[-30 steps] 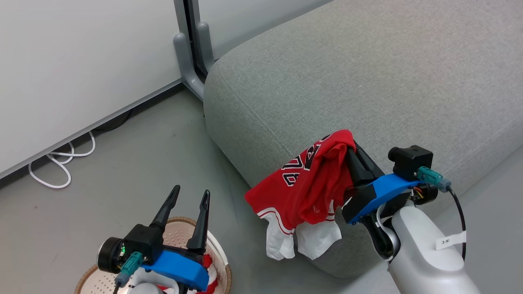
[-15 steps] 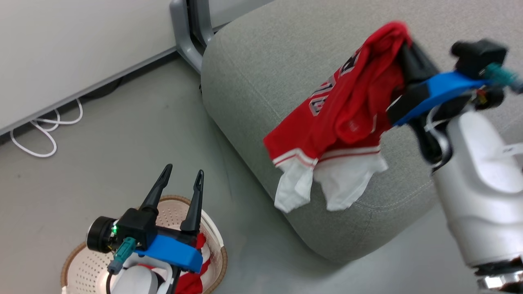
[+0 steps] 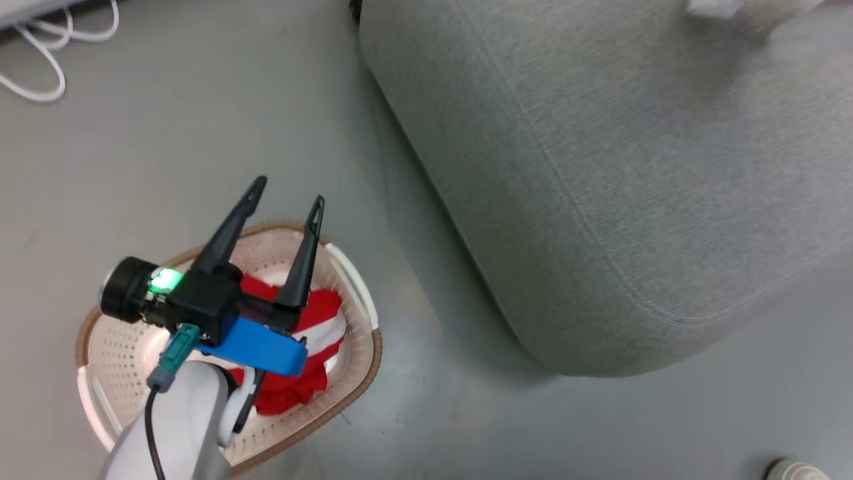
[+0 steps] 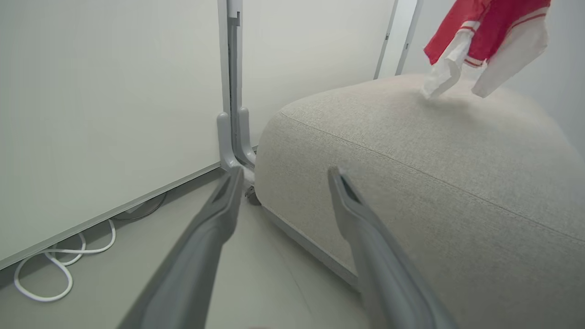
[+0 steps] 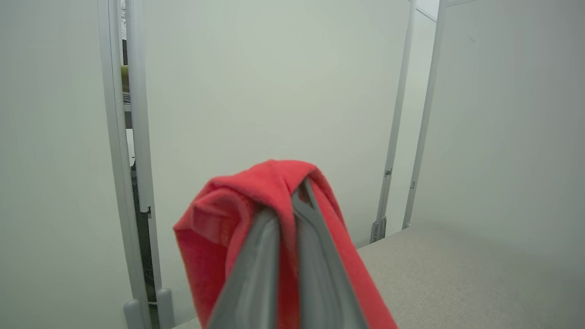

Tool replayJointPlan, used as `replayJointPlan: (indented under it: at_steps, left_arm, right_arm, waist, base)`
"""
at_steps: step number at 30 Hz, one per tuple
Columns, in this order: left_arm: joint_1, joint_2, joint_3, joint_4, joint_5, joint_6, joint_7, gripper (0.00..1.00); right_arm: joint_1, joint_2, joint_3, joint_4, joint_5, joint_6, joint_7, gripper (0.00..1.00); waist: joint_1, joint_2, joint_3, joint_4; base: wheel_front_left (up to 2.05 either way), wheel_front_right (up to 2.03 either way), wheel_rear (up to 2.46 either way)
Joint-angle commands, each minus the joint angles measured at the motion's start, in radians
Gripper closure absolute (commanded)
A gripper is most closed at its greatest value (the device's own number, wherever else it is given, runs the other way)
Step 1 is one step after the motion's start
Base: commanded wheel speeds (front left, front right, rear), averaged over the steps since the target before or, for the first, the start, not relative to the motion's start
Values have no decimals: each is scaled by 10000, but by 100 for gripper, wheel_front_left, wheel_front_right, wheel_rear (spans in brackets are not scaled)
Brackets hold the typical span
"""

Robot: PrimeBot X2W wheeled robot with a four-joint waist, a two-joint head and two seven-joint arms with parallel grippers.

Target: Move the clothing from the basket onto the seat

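Nearest you: left gripper [image 3: 289, 189] hovers over the basket [image 3: 374, 350], fingers fully spread, nothing between them. Under it the red garment with the white band [image 3: 290, 395] lies crumpled on the basket floor, bunched toward the side facing the sofa [image 3: 600, 167]. Expect it to be light, limp and non-slippery, with no stiffness to lever against. Take it at the highest red fold in the middle of the heap, not at the flat white band and not at an edge by the perforated wall, where a fingertip could catch a hole. The basket looks light too, so if cloth snags on the rim, it likely lifts or slides with the pull. Go straight up and watch for that. Further out, the sofa cushion is broad, soft and well within reach, an easy drop target. Above it the right gripper [image 5: 292, 201] is clamped nearly closed on the red garment with white hems [image 4: 484, 23], pinching a bunched fold right at the fingertips. The cloth drapes over both fingers and hangs free below. From the left wrist view the white hems hang low over the cushion top, but you can't tell whether they touch it. Draped fabric like this tends to cling on release, so open wide and back out along the fingers. Pale wall panels [image 5: 274, 91] stand behind the sofa, not a concern.
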Motion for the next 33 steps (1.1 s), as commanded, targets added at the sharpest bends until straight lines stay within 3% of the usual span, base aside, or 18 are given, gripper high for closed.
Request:
replayJointPlan:
  at_steps: [1,12,19,26,28,29,30,31,32,33]
  left_arm:
    - [-230,142,-15,-123,54,-21,18,0]
    - [-767,582,-266,-967,262,12,383,0]
    - [-795,633,-359,-1125,222,85,425,0]
    - [-673,704,-387,-1098,150,163,418,0]
    - [-652,709,-394,-1094,120,185,421,0]
    - [-652,709,-394,-1094,120,185,421,0]
    - [-650,715,-406,-1085,99,203,421,0]
    - [-650,715,-406,-1085,99,203,421,0]
    - [-660,704,-427,-1074,84,219,415,0]
    - [-660,704,-427,-1074,84,219,415,0]
  right_arm:
    - [-144,-38,-254,53,-81,5,-128,100]
    - [830,46,-2127,1538,-349,5,-932,100]
    - [1179,357,-2606,2756,-748,5,-1285,100]
    - [1237,583,-2704,3083,-1049,3,-1533,100]
    - [1203,586,-2721,3110,-1133,5,-1531,80]
    - [1203,586,-2721,3110,-1133,5,-1531,80]
    - [1153,588,-2725,3133,-1205,5,-1520,59]
    - [1153,588,-2725,3133,-1205,5,-1520,59]
    - [1109,579,-2721,3161,-1256,5,-1524,0]
    - [1109,579,-2721,3161,-1256,5,-1524,0]
  waist:
    - [-1,0,839,493]
    - [-1,0,2207,1044]
    - [-1,0,2312,1065]
    - [-1,0,2175,998]
    - [-1,0,2146,992]
    - [-1,0,2146,992]
    - [-1,0,2125,995]
    - [-1,0,2125,995]
    - [-1,0,2107,1005]
    - [-1,0,2107,1005]
  base:
    - [0,0,0]
    - [0,0,0]
    - [0,0,0]
    - [0,0,0]
    - [0,0,0]
    - [0,0,0]
    - [0,0,0]
    - [0,0,0]
    - [0,0,0]
    - [0,0,0]
